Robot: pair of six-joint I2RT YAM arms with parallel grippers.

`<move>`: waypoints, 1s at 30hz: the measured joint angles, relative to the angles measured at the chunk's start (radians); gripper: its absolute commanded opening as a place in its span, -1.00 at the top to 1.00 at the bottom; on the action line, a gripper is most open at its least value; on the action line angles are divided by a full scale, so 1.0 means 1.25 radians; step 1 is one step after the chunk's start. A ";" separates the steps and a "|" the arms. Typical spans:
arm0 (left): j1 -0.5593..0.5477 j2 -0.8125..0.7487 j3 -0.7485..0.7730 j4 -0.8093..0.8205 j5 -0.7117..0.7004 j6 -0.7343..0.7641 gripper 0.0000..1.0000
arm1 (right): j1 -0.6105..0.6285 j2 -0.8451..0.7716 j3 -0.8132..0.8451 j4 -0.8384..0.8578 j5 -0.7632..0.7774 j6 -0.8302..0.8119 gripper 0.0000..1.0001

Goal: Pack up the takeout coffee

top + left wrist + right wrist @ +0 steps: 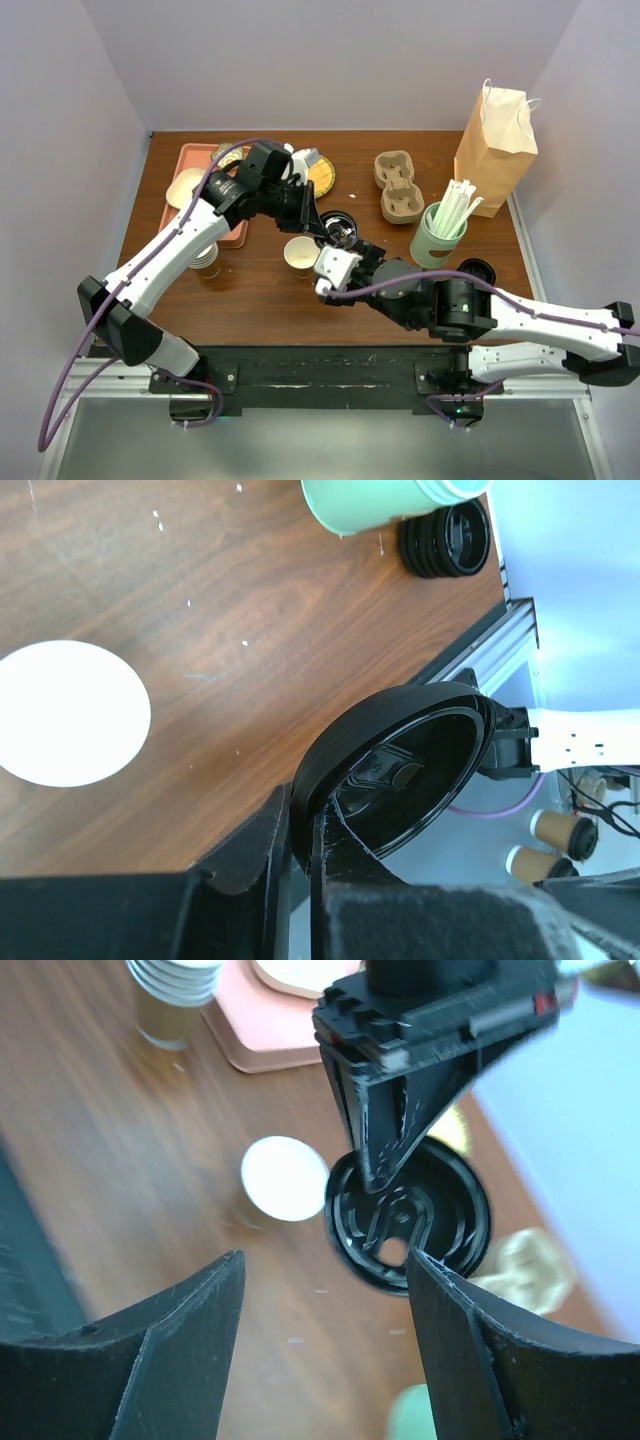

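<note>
As its black lid (445, 1210) is off, cup (299, 255) gapes

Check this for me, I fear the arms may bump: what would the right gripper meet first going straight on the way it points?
Probably the black lid, just ahead of the open right gripper and pinched at its rim by the left gripper. Depth is unclear, but nothing shows between.

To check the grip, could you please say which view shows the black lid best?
Right wrist: nearly the whole lid, rim pinched by the left gripper. Left wrist shows its underside, partly hidden; top view shows it tiny.
</note>
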 measured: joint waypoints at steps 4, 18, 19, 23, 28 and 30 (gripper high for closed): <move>0.000 0.002 0.000 -0.023 0.004 -0.012 1.00 | 0.028 0.011 -0.040 0.049 0.057 -0.145 -0.39; 0.000 0.002 0.000 -0.060 0.005 -0.018 1.00 | 0.029 0.087 -0.052 0.109 0.065 -0.313 -0.36; 0.000 0.002 0.000 -0.061 0.005 -0.018 1.00 | 0.029 0.088 -0.052 0.104 0.054 -0.313 -0.36; 0.000 0.002 0.000 -0.067 0.005 -0.018 1.00 | 0.029 0.088 -0.052 0.084 0.018 -0.313 -0.34; 0.000 0.002 0.000 -0.071 0.005 -0.018 1.00 | 0.030 0.089 -0.052 0.067 -0.016 -0.313 -0.33; 0.000 0.002 0.000 -0.072 0.005 -0.018 1.00 | 0.030 0.089 -0.052 0.067 -0.016 -0.312 -0.32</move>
